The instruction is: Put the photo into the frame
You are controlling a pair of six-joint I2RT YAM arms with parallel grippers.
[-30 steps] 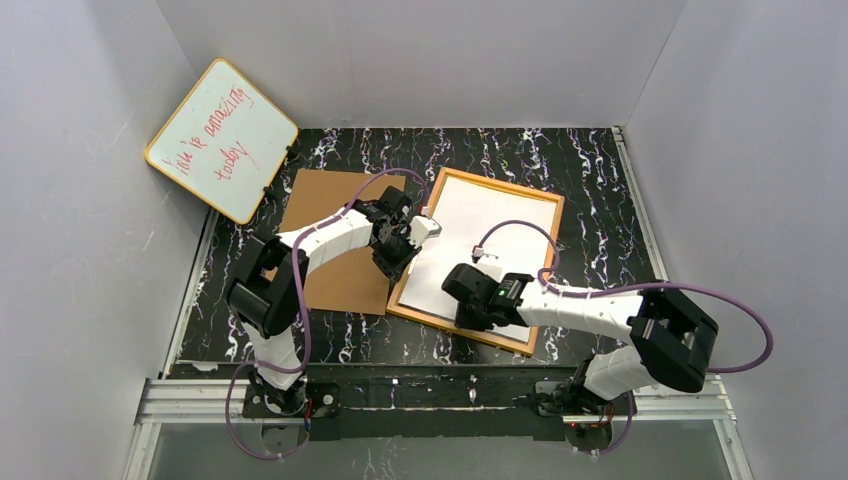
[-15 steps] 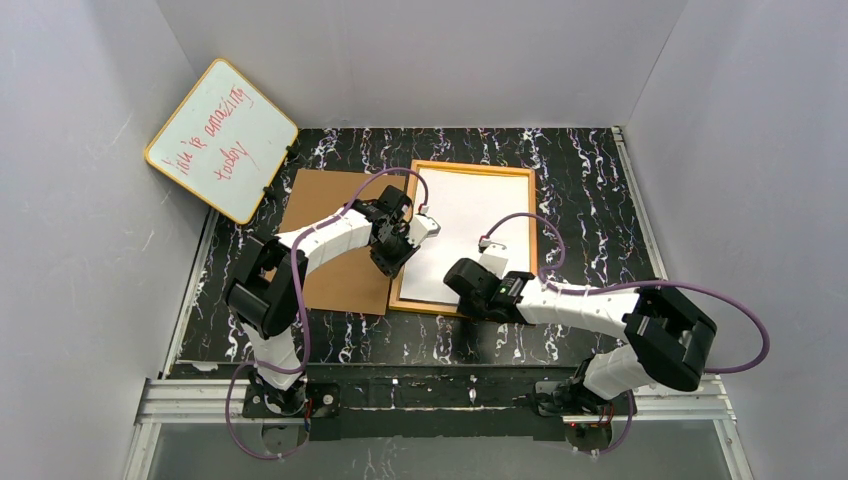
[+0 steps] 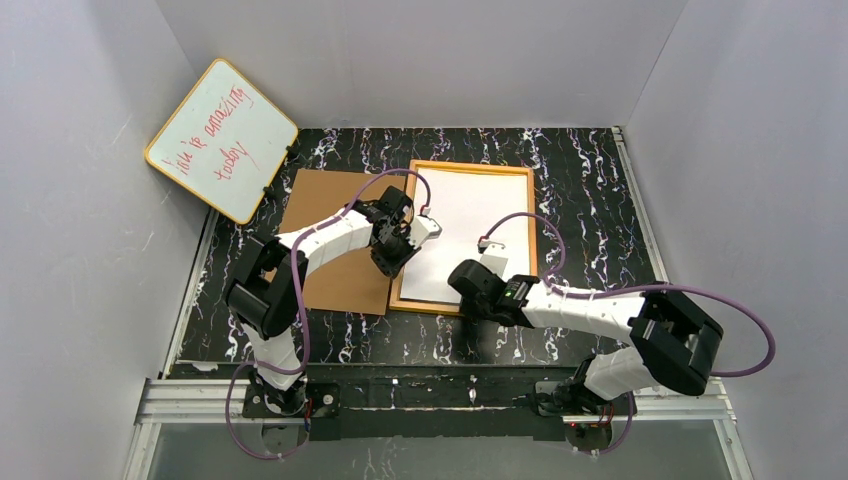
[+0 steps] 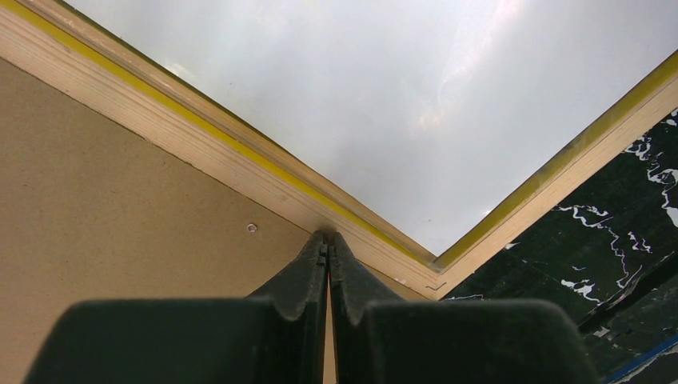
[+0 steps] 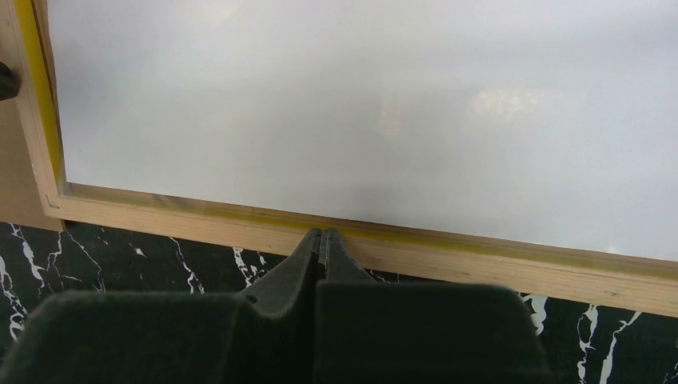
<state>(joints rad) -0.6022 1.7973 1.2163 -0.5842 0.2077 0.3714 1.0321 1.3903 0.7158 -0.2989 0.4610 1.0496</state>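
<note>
Top external: frame (image 3: 470, 164) lies flat, orange-brown back up, long axis running away from the arms, square to the table (image 3: 590, 200). Photo (image 3: 470, 215) sits inside it, white back up. Brown board (image 3: 335, 240) lies hard against the left rail; bare table lies right, far and near. Left gripper (image 4: 327, 240) is clenched empty at the left rail by the near corner. Right gripper (image 5: 321, 234) is clenched empty at the near rail.

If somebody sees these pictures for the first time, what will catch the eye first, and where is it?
The large frame lies flat in the middle of the table, with the photo filling it, plain white side up. Both shut grippers meet its rim: the left gripper on the left side near a corner, the right gripper on the near edge. A whiteboard with red handwriting leans at the far left wall.
</note>
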